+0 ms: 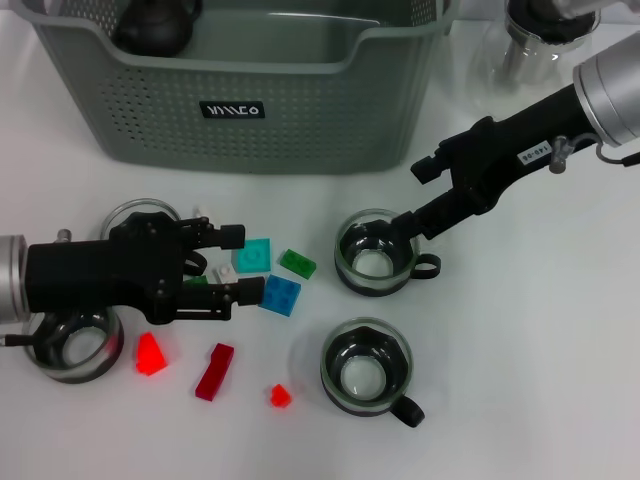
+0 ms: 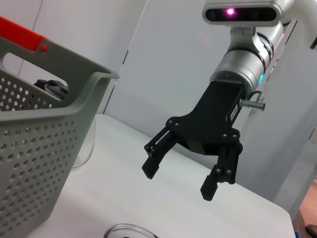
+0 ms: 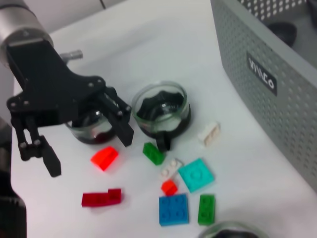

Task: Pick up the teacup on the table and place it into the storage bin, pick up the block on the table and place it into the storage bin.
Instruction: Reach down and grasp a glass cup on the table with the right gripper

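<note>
Now: white table (image 1: 560, 400) | left gripper (image 1: 240, 265) spread, empty | right gripper (image 2: 181, 171) spread, empty

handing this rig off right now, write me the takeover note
Grippers: left pincer open and empty, by the teal block. The right pincer is open and empty, above the teacup nearest the storage bin.
Things: four teacups and the loose blocks are on the table. The bin shows only a dark item.
Done: nothing visibly binned.
Left: grasp and bin a teacup, then a block.
</note>
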Action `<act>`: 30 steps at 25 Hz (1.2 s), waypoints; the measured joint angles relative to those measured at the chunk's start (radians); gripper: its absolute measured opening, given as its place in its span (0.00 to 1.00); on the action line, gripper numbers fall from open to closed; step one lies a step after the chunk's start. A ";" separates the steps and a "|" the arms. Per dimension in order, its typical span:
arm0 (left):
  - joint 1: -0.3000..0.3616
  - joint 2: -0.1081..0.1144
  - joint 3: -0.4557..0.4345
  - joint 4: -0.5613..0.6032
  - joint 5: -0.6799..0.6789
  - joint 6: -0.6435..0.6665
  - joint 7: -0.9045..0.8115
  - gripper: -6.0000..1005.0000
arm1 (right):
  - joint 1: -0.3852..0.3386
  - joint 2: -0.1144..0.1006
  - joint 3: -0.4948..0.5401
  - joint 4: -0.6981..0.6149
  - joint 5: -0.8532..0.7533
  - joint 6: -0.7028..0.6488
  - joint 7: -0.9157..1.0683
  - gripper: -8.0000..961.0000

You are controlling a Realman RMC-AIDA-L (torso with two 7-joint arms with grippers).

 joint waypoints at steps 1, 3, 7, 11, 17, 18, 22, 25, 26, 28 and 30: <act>0.000 0.000 0.001 0.000 0.000 0.000 0.000 0.84 | 0.004 0.001 -0.009 -0.011 -0.012 -0.005 0.014 0.98; 0.000 0.000 0.003 0.000 0.000 0.000 0.001 0.84 | 0.015 0.004 -0.030 -0.030 -0.047 -0.010 0.048 0.98; 0.000 -0.001 0.005 0.000 0.004 0.000 0.001 0.84 | 0.053 0.005 -0.070 -0.042 -0.126 -0.025 0.111 0.98; 0.000 -0.006 0.006 -0.001 0.008 0.000 -0.001 0.84 | 0.085 0.013 -0.088 -0.042 -0.193 -0.034 0.143 0.98; 0.000 -0.009 0.006 -0.002 0.009 0.001 -0.003 0.84 | 0.109 0.017 -0.105 -0.038 -0.217 -0.013 0.170 0.98; 0.000 -0.010 0.006 -0.002 0.010 0.001 -0.003 0.84 | 0.110 0.017 -0.108 -0.037 -0.218 -0.009 0.173 0.98; 0.000 -0.010 0.006 -0.002 0.010 0.002 -0.002 0.84 | 0.112 0.017 -0.141 -0.015 -0.216 0.036 0.185 0.98; 0.000 -0.011 0.006 -0.002 0.009 0.002 -0.001 0.84 | 0.116 0.017 -0.173 0.018 -0.213 0.077 0.185 0.98; 0.000 -0.011 0.006 -0.002 0.009 0.002 0.000 0.84 | 0.117 0.017 -0.184 0.030 -0.211 0.092 0.185 0.98; 0.000 -0.011 0.006 -0.002 0.008 0.001 0.001 0.84 | 0.121 0.018 -0.202 0.051 -0.210 0.121 0.185 0.98; 0.000 -0.011 0.006 -0.002 0.006 0.001 0.001 0.84 | 0.128 0.020 -0.221 0.077 -0.205 0.148 0.186 0.98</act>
